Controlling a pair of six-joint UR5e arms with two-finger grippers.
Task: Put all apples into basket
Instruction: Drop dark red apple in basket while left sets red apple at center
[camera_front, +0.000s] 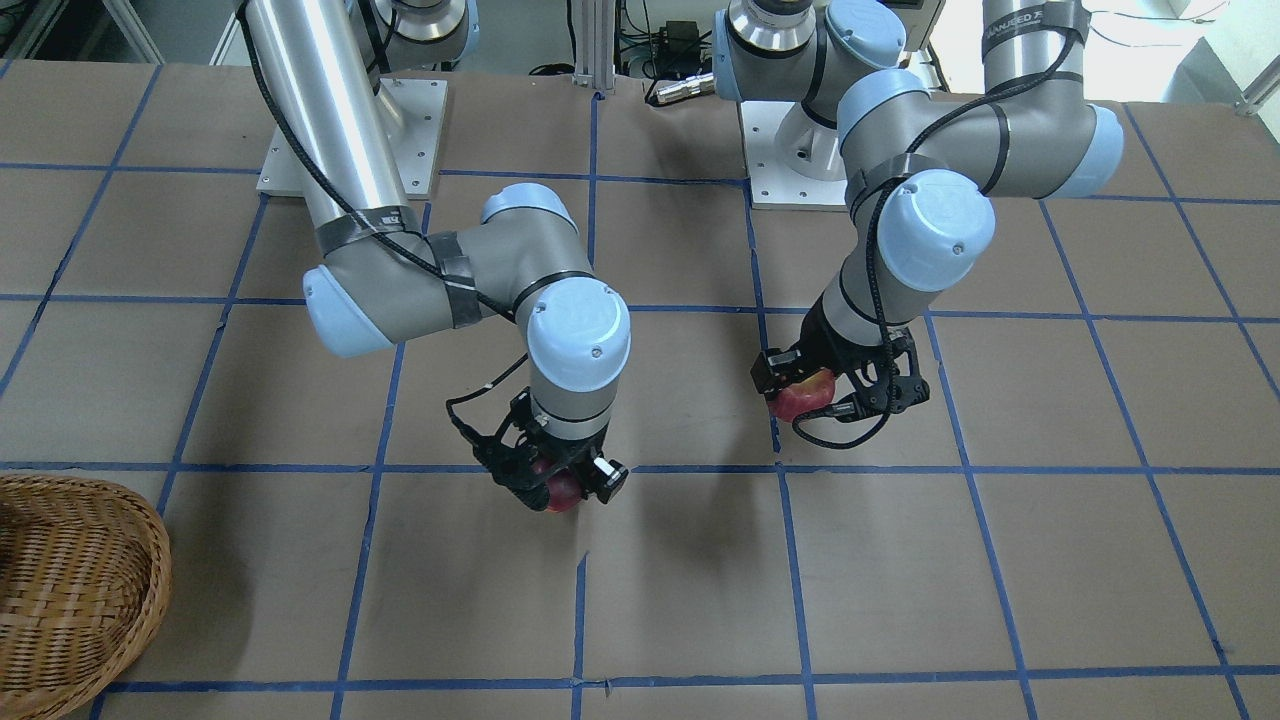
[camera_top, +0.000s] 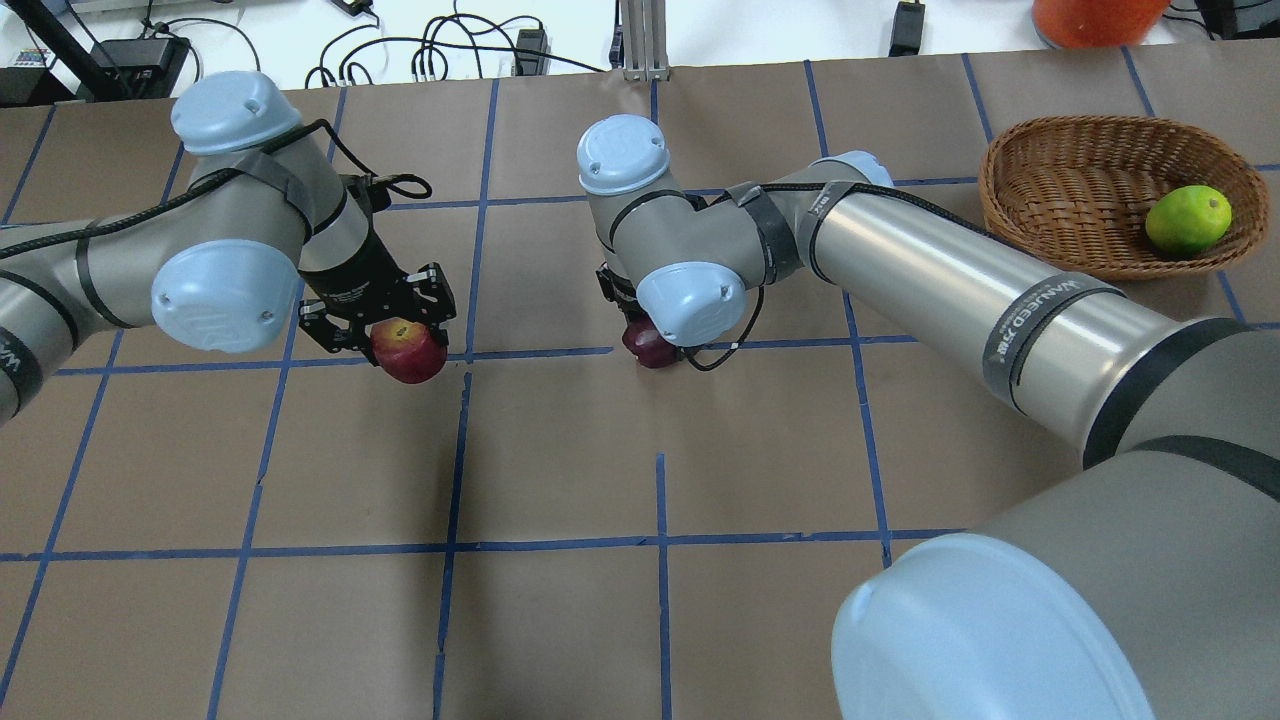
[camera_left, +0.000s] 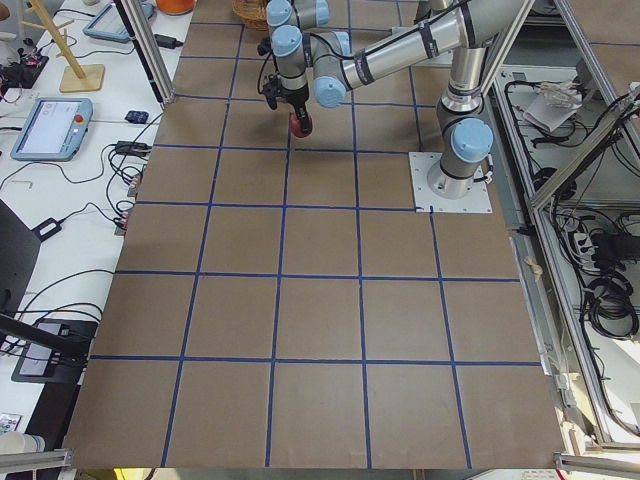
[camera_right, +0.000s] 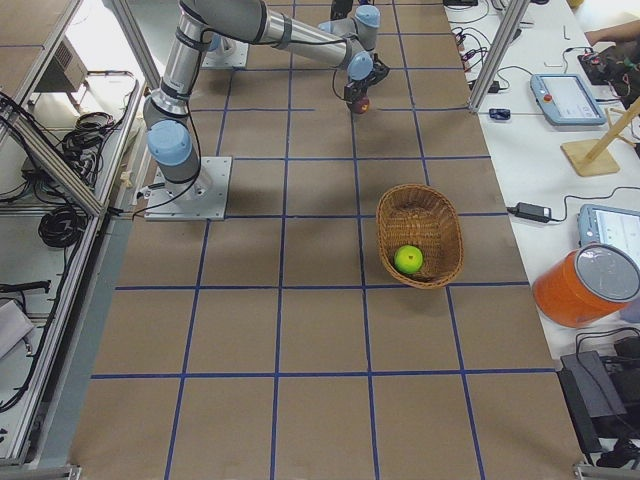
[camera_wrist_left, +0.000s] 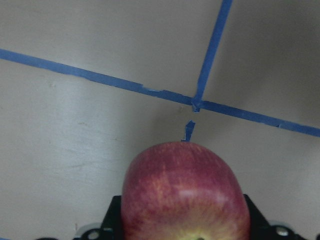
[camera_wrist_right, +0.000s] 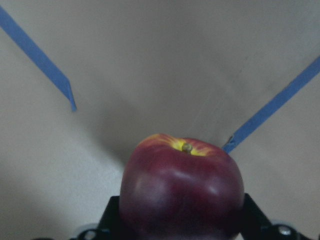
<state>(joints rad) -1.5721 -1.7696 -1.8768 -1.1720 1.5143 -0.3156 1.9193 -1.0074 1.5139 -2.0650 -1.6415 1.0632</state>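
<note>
Mid-frame in the overhead view, the right gripper (camera_front: 556, 478) is clamped on the maroon apple (camera_top: 648, 346). At middle left, the left gripper (camera_top: 392, 330) grips the red apple (camera_top: 410, 355). The basket (camera_top: 1060, 190) sits upper right with the green apple (camera_top: 1188, 220) inside, so the right arm's fruit is nearer.

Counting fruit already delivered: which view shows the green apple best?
Overhead exterior: the green apple lies large and unobstructed inside the basket. Exterior right shows it smaller; the remaining views miss it.
</note>
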